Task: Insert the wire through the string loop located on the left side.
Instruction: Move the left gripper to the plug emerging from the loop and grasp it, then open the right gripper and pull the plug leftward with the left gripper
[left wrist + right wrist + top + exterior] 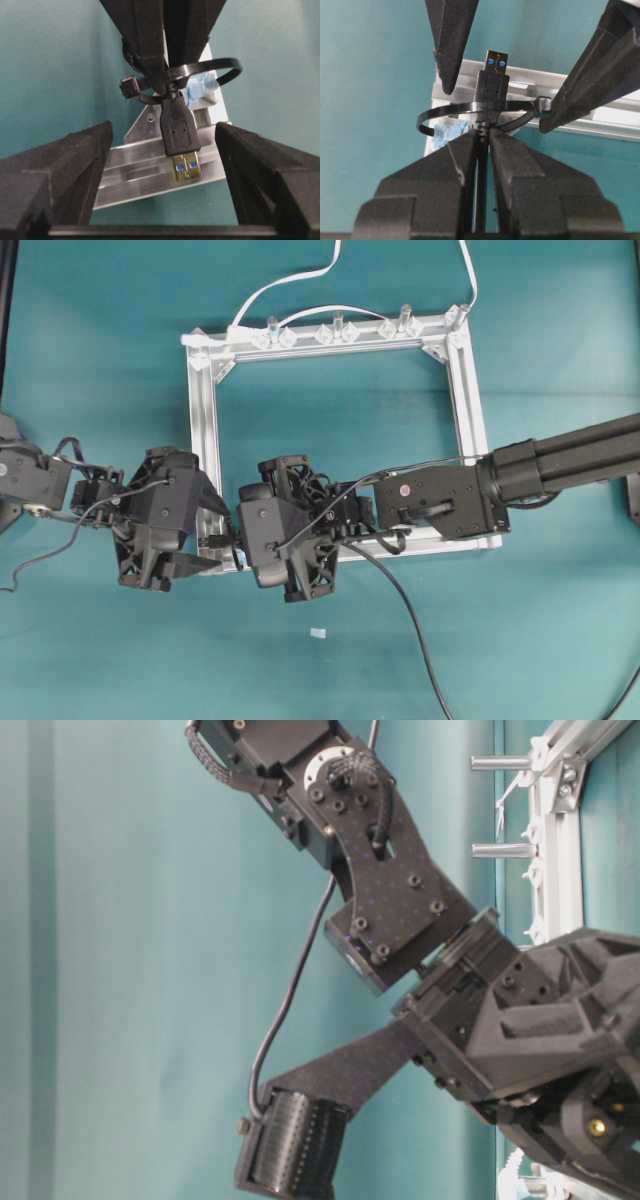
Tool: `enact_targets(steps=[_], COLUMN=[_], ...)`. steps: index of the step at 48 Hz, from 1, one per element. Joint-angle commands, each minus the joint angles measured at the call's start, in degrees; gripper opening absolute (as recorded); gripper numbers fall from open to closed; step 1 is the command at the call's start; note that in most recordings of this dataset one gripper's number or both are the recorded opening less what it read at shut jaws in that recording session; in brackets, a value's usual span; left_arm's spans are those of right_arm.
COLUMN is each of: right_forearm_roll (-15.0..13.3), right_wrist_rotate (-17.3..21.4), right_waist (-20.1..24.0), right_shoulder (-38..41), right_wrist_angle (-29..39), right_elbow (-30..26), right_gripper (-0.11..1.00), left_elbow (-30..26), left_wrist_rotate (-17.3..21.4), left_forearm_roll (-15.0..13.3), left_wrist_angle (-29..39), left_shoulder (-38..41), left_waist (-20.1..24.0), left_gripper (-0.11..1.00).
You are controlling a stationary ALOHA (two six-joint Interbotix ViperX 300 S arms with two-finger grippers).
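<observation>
Threading is partly made: the wire [181, 131], a thin black cable ending in a USB plug with a gold-coloured metal tip, has its plug head through the string loop [227, 70], a thin dark band with a light-blue tag at its base, fixed at the lower-left corner of the aluminium frame [467, 390]. The right gripper [483, 137] is pinched narrow on the cable just behind the plug, its 2 fingers meeting right at the loop. The left gripper [165, 155] faces it with jaws spread wide, 1 finger on each side of the plug tip and neither touching it. Handling, as a judgement: the plug body is small, rigid and light, so it should take a firm pinch across its flat moulded faces; the metal tip looks smooth and likely slippery, a poorer hold. The cable behind is limp and will sag or twist if gripped far back, so a hold close to the plug keeps it steerable. The loop looks thin and springy; a sideways pull could bend it or drag it on its tag. In the overhead view both grippers crowd that corner, with the plug showing between them.
</observation>
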Motion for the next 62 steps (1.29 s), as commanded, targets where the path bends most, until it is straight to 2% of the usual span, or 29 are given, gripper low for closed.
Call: enact_targets(steps=[1, 9, 16, 20, 34, 44, 54, 62], right_forearm_roll=[-0.2, -0.2, -0.2, -0.2, -0.4, -3.3, -3.7, -3.7], right_wrist_rotate=[-0.1, -0.1, -0.1, -0.2, -0.4, -0.4, -0.2, 0.1], right_waist=[0.1, 0.0, 0.1, 0.0, 0.0, 0.1, 0.1, 0.3], right_shoulder=[-1.2, -1.2, -1.2, -1.2, -1.2, -1.2, -1.3, -1.7], right_wrist_angle=[-0.3, -0.3, -0.3, -0.4, -0.2, -0.1, 4.5, 5.2], right_elbow=[-1.6, -1.6, -1.5, -1.3, -0.9, -0.9, -2.2, -2.4], right_gripper=[0.1, 0.1, 0.1, 0.1, 0.1, 0.1, 0.1, 0.1], left_elbow=[-1.0, -1.0, -0.9, -1.0, -1.3, -1.8, -2.3, -2.3], left_wrist_rotate=[-0.5, -0.4, -0.4, -0.4, -0.4, -0.4, -0.3, -0.4], left_forearm_roll=[0.2, 0.2, 0.1, 0.1, 0.1, 0.1, 0.2, 0.1], left_wrist_angle=[-0.4, -0.8, -0.8, -0.8, -0.7, -0.8, -0.7, -0.4], left_shoulder=[-0.1, 0.2, 0.1, 0.1, -0.4, -0.4, -0.7, -1.3], left_waist=[-0.3, -0.2, -0.2, -0.3, -0.3, -0.4, -0.5, -0.7], left_gripper=[0.78, 0.63, 0.32, 0.23, 0.22, 0.22, 0.22, 0.22])
